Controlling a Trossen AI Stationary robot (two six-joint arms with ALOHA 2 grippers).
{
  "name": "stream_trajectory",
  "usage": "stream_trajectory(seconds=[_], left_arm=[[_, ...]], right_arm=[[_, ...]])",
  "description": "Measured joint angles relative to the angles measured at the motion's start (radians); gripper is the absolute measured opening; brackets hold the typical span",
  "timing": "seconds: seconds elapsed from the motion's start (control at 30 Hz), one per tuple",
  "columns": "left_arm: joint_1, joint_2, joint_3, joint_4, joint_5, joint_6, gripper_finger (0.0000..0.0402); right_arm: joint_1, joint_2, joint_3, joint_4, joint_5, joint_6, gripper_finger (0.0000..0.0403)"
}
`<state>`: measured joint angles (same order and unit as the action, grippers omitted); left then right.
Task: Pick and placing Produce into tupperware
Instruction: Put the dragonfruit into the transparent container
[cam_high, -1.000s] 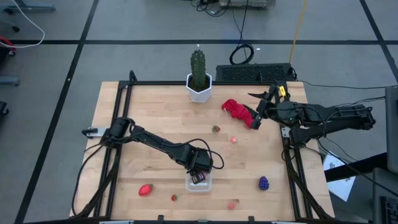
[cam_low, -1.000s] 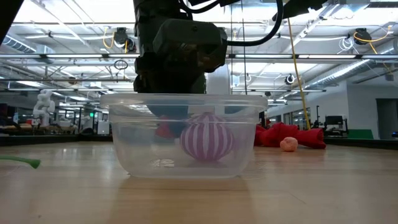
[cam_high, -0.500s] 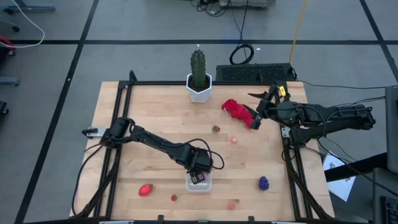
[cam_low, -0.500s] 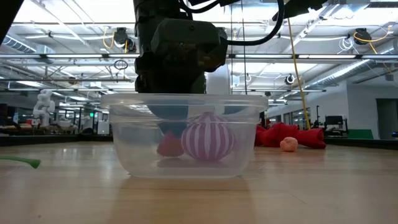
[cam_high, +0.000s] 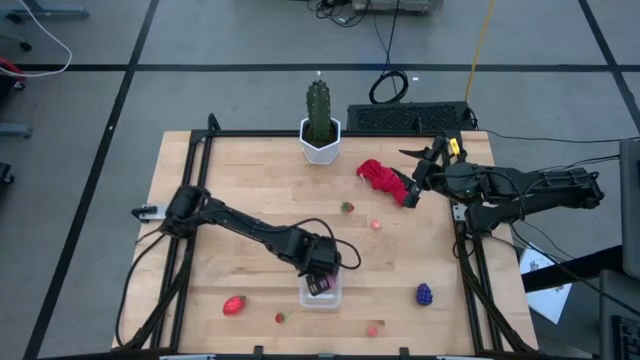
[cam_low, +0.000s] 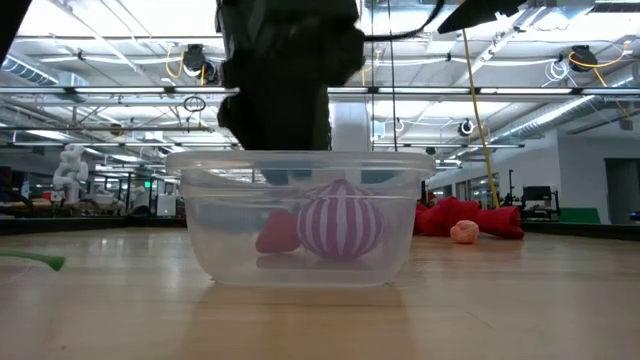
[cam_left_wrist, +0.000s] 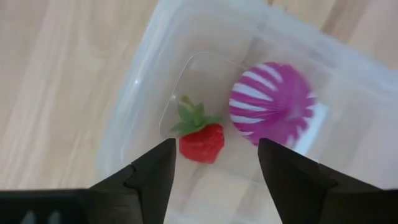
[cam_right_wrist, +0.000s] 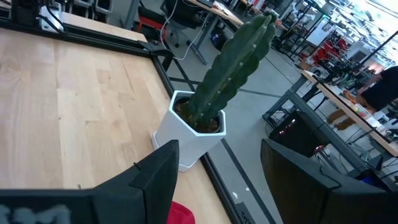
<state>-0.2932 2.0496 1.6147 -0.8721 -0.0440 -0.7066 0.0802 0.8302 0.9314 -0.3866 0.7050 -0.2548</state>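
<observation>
Left hand (cam_left_wrist: 214, 180) spread above tupperware (cam_high: 320, 294), empty. Strawberry (cam_left_wrist: 201, 140) lies inside beside striped magenta ball (cam_left_wrist: 270, 112). Risk: fingers clip tupperware rim on retreat, shoving it. Right hand (cam_high: 413, 186) spread, idle by red cloth (cam_high: 381, 177).

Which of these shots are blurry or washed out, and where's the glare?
Low view: bright ceiling lights glare behind the clear tupperware, and the left arm above it is a dark silhouette. Left wrist view: the strawberry is soft, the near fingers sharp. Right wrist view: the cactus is clear, the background hazy.
</observation>
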Motion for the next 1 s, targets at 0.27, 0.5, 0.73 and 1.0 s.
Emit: stream_trajectory(seconds=[0.27, 0.5, 0.73, 1.0], left_arm=[[-0.019, -0.150, 0.002, -0.162, -0.036, -0.107, 0.0235], [-0.132, -0.249, 0.001, -0.495, -0.271, -0.395, 0.0235], [-0.253, -0.247, -0.083, -0.511, -0.319, -0.604, 0.0235], [-0.323, -0.245, -0.216, -0.370, -0.076, -0.767, 0.0234]], right_arm=[[0.000, 0.000, 0.000, -0.008, 0.000, 0.007, 0.0219], [0.000, 0.000, 0.000, -0.020, -0.002, 0.014, 0.0219], [0.000, 0.001, 0.000, -0.056, -0.003, 0.060, 0.0219], [0.000, 0.001, 0.000, -0.060, -0.003, 0.060, 0.0219]])
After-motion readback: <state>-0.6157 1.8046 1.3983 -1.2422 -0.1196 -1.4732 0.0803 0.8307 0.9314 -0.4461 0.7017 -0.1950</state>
